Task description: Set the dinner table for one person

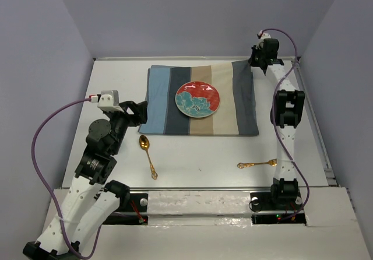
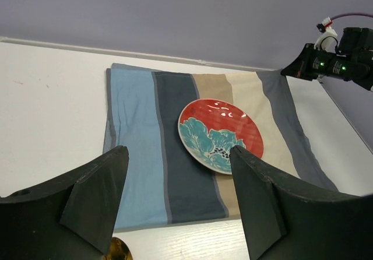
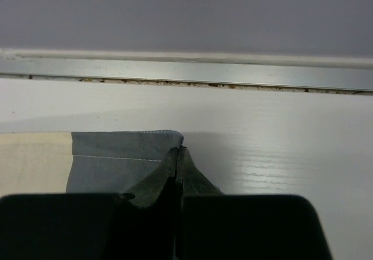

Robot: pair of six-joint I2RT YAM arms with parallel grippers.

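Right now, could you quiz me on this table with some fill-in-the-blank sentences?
1. The plate rests on the striped ___.
2. The right gripper is ___.
3. The spoon lies nearer the ___ arm.
Missing words: mat; shut; left.

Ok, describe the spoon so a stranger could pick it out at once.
On the white dinner table, find the striped mat; just off its near left corner, on bare tabletop, lies the gold spoon. Its oval bowl points toward the mat and its handle toward the arms' bases, whereas the other gold utensil lies crosswise on the right.
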